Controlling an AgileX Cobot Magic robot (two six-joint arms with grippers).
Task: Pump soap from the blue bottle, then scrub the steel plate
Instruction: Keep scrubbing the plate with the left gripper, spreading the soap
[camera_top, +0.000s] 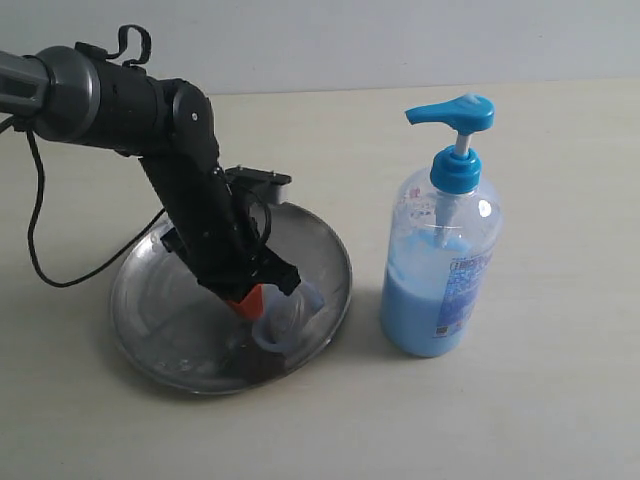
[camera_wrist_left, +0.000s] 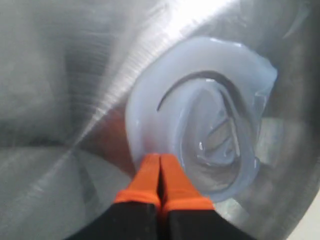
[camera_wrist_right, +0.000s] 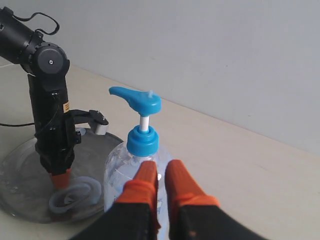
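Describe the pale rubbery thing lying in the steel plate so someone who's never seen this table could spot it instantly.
On the beige table, look at the round steel plate beside the blue bottle. At its edge toward the bottle, beside the left gripper and its orange tips, is a scrubbing pad: a soft, milky, bluish-white ring, unlike the grey metal and black arm around it.

Lab bench, beige tabletop (camera_top: 560, 420), plain grey wall (camera_top: 400, 40)

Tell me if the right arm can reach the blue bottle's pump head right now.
Probably yes: the right claw hovers shut close to the pump head, nothing between them; the left claw is off at the steel plate.
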